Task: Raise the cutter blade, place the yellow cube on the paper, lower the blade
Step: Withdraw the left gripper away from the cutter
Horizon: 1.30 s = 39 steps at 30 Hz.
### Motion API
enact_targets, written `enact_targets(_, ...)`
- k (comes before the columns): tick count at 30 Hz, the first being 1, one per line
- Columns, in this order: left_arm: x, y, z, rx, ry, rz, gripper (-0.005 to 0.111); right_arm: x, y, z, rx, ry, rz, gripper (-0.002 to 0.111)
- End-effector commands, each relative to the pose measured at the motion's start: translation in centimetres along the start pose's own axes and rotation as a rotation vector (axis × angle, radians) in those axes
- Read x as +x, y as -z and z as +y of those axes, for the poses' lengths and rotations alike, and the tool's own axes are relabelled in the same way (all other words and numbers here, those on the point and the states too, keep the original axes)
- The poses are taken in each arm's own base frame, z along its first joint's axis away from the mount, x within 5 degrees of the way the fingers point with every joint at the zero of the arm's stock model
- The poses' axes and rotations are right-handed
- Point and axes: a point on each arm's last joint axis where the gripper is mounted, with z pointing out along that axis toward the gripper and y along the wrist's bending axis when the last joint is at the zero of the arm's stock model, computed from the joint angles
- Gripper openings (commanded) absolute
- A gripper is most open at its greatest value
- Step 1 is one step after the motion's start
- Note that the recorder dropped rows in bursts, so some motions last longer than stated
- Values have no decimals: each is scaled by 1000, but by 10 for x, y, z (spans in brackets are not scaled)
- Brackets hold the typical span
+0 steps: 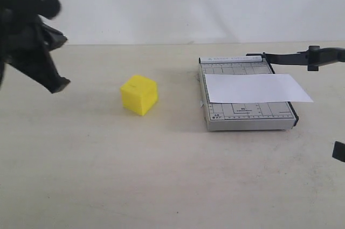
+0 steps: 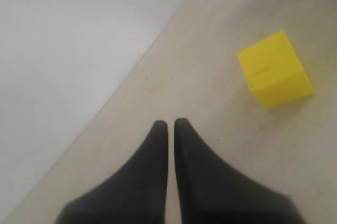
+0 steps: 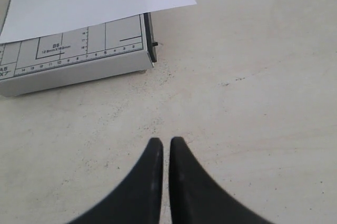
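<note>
Yellow cube (image 1: 139, 94) sits on the table (image 1: 161, 175) at nine o'clock from the paper (image 1: 253, 88) — likely light, rigid, slick-sided; pinch opposite flat faces. Left gripper (image 2: 171, 124) and right gripper (image 3: 166, 140) both pinched closed, empty.

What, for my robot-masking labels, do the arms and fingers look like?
Left gripper and right gripper: plain matte black fingers, broad at the base, tapering to rounded tips. No markings or cables show. The left arm is black, angular, blurred.
</note>
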Motion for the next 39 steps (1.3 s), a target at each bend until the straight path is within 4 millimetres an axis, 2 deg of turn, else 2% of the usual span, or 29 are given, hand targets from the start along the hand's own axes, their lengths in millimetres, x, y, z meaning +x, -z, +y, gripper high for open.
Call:
enact_targets(1, 44, 45, 34, -178, 361, 4, 5, -1, 0, 0, -1, 2, -1, 5)
enact_targets(4, 85, 65, 51, -335, 566, 60, 5, -1, 0, 0, -1, 2, -1, 5)
enact_targets(6, 108, 77, 59, -439, 800, 60, 5, -1, 0, 0, -1, 2, -1, 5)
enact_targets(9, 131, 87, 65, -562, 1098, 64, 5, -1, 0, 0, -1, 2, -1, 5)
enact_targets(12, 145, 92, 65, -652, 1221, 130, 5, -1, 0, 0, -2, 2, 3, 5)
enact_targets(15, 147, 98, 59, -671, 1181, 201, 5, -1, 0, 0, -2, 2, 3, 5)
enact_targets(18, 133, 108, 54, -634, 1017, 171, 5, -1, 0, 0, -2, 2, 3, 5)
enact_targets(22, 104, 138, 47, -605, 653, 21, 5, -1, 0, 0, -2, -3, 3, 5)
enact_targets(25, 91, 169, 41, -660, 422, -74, 5, -1, 0, 0, -2, -3, 3, 5)
enact_targets(28, 93, 190, 33, -725, 141, -15, 5, -1, 0, 0, -2, -3, 3, 5)
enact_targets(30, 101, 195, 26, -734, 45, 61, 5, -1, 0, 0, -2, -9, 3, 5)
enact_targets(32, 112, 192, 18, -698, 144, 100, 5, -1, 0, 0, -2, -9, 3, 5)
enact_targets(36, 126, 171, -9, -478, 585, 33, 5, -1, 0, 0, -1, -9, 0, 5)
enact_targets(39, 118, 166, -15, -397, 676, -77, 5, -2, 0, 0, 1, -9, -4, 5)
